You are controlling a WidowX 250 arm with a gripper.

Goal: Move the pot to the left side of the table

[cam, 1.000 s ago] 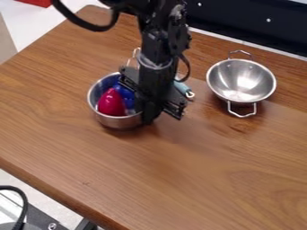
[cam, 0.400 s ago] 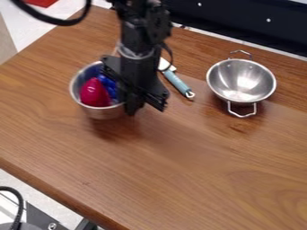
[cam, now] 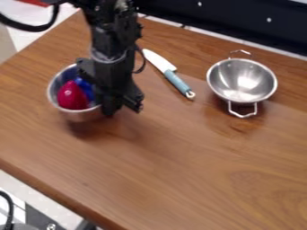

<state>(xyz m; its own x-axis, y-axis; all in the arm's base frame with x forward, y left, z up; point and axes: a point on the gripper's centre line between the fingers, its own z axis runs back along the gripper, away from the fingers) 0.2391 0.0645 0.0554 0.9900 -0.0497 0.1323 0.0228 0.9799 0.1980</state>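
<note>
The black gripper is at the left part of the table, shut on the right-hand rim of the metal pot. The pot looks slightly raised, with a dark shadow beneath it on the wood. Inside the pot lie a red-pink object and a blue object beside it. The gripper hides the pot's right side and part of the blue object.
A metal colander-like bowl with two wire handles sits at the right back. Between it and the arm lies a knife with a blue-grey handle. The wooden table's front edge slants across the lower left.
The gripper and the pot, with its contents, have moved left together. The knife, at first mostly hidden behind the arm, has come into full view.
</note>
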